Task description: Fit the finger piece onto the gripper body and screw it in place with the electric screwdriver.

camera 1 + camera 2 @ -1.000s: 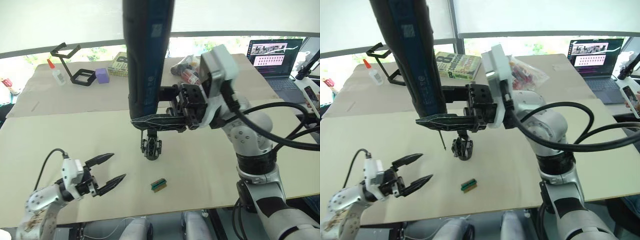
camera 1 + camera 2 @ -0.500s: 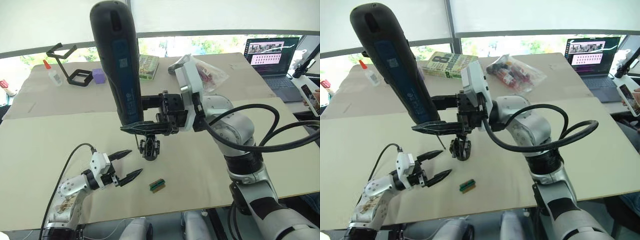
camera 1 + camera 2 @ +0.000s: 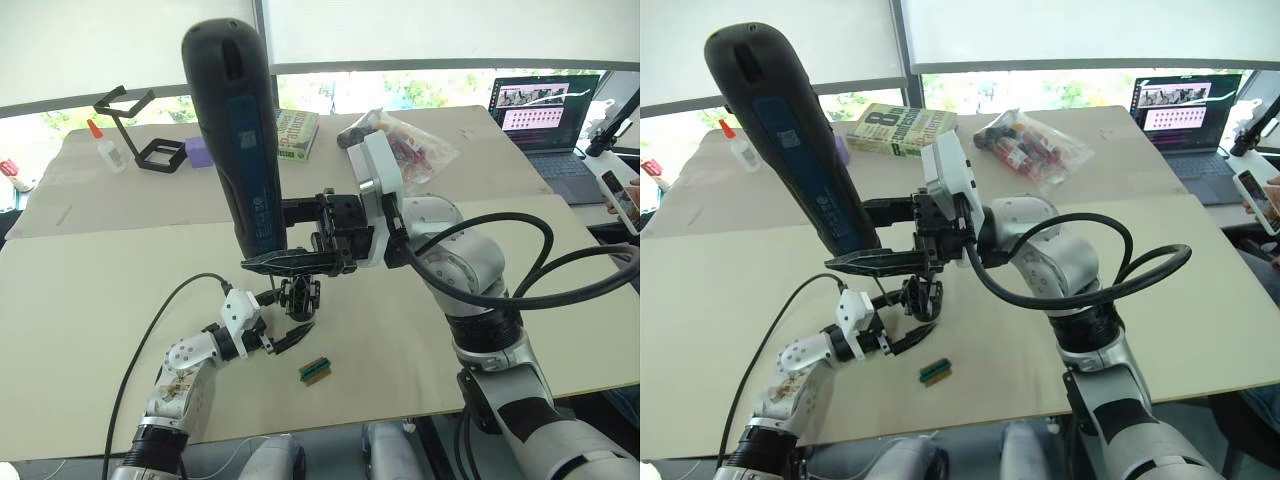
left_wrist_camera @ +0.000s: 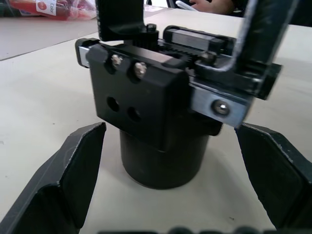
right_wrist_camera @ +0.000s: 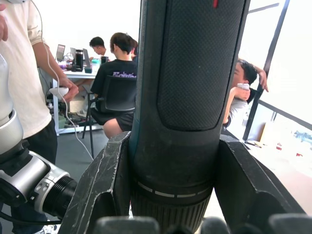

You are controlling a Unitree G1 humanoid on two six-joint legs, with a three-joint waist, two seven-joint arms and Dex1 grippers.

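Gripping the electric screwdriver (image 3: pixel 245 150) near its lower end, the right gripper (image 3: pixel 290 260) is holding the tool almost upright over the middle of the table (image 3: pixel 90 290), its fingers clamped on the barrel from both sides, as the right wrist view shows plainly. The screwdriver's long axis is running nearly vertical, leaning slightly to the left at the top, and its thin bit is pointing down just to the left of the gripper body (image 3: pixel 300 297), which is standing on its round base directly below the right gripper.

The left gripper (image 3: pixel 285 331) is reaching in from the near left with its fingers spread wide, one on each side of the gripper body's base in the left wrist view, not yet touching it. That arm looks the nearer one for steadying the part. A black finger is already sticking up from the gripper body; whether it is the finger piece to be fixed, I cannot tell.

The bit probably needs only a small shift to the right and a descent. A small green-and-brown block (image 3: pixel 316 369) is lying near the table's front edge.
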